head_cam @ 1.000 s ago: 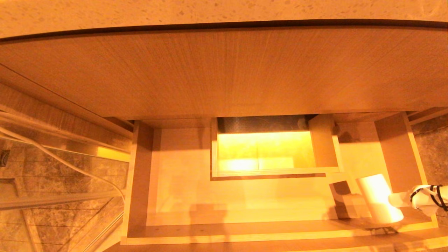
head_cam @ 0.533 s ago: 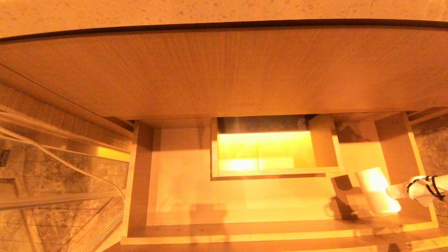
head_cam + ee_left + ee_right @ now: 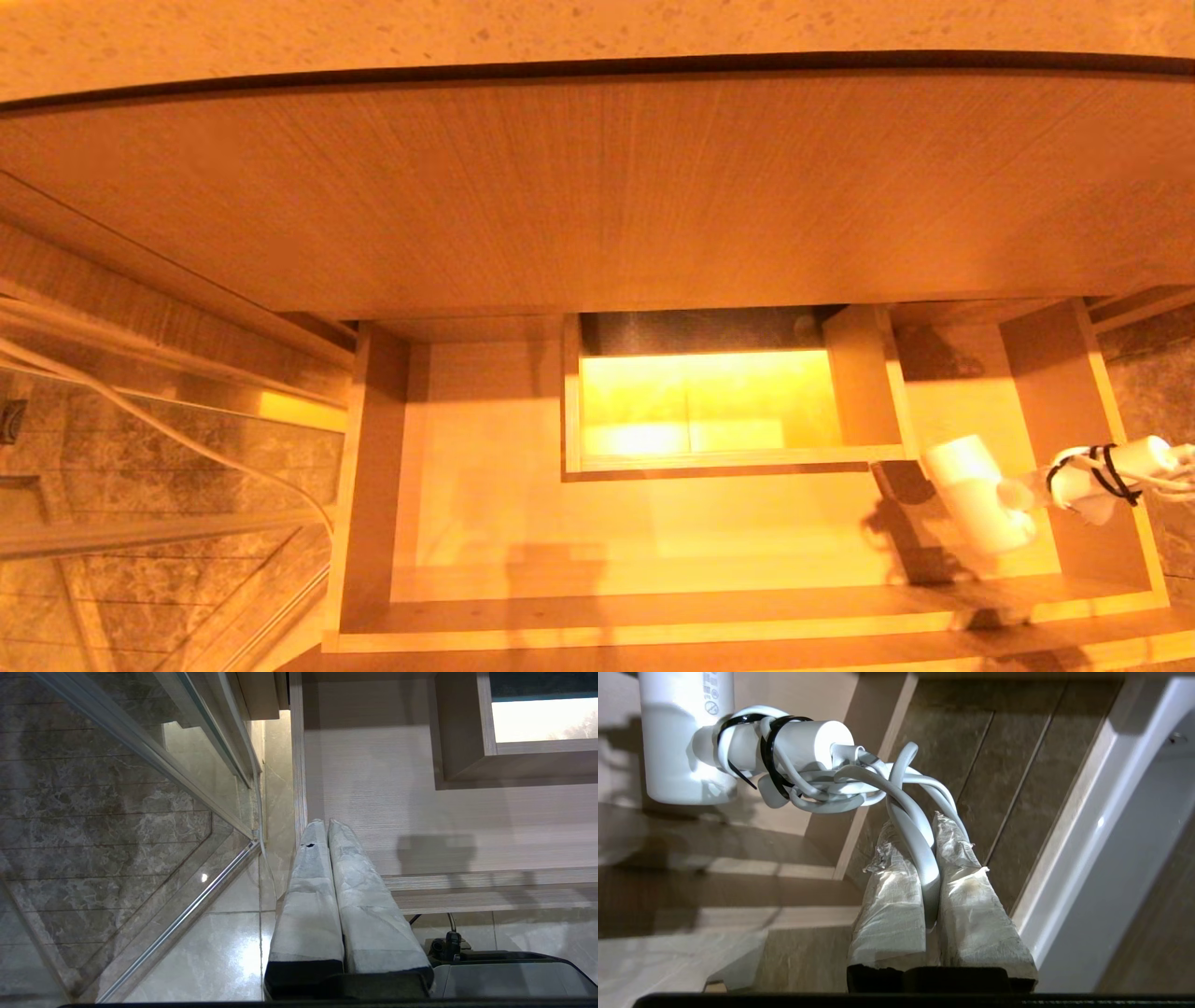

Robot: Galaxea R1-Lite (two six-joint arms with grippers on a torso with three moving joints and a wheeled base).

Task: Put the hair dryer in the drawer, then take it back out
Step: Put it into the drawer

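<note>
The small white hair dryer (image 3: 976,499) hangs over the right end of the open drawer (image 3: 653,621), barrel pointing down and forward. Its handle (image 3: 1092,471), wrapped in cord and black ties, reaches past the drawer's right wall. In the right wrist view my right gripper (image 3: 917,828) is shut on a loop of the white cord (image 3: 920,868), and the hair dryer (image 3: 684,732) dangles beyond it. I cannot tell whether the barrel touches the drawer floor. My left gripper (image 3: 325,823) is shut and empty, by the drawer's (image 3: 397,802) left front corner.
A boxed cut-out (image 3: 709,401) stands at the drawer's mid-back, close to the dryer's left. A tall wood panel (image 3: 597,187) rises above the drawer. A glass shower panel (image 3: 140,485) is at the left. A white fixture (image 3: 1111,835) sits right of the drawer.
The hair dryer has moved away from the drawer's front edge toward the back and sunk lower over the right end. Its handle has moved toward the back and inward. The left gripper has not moved.
</note>
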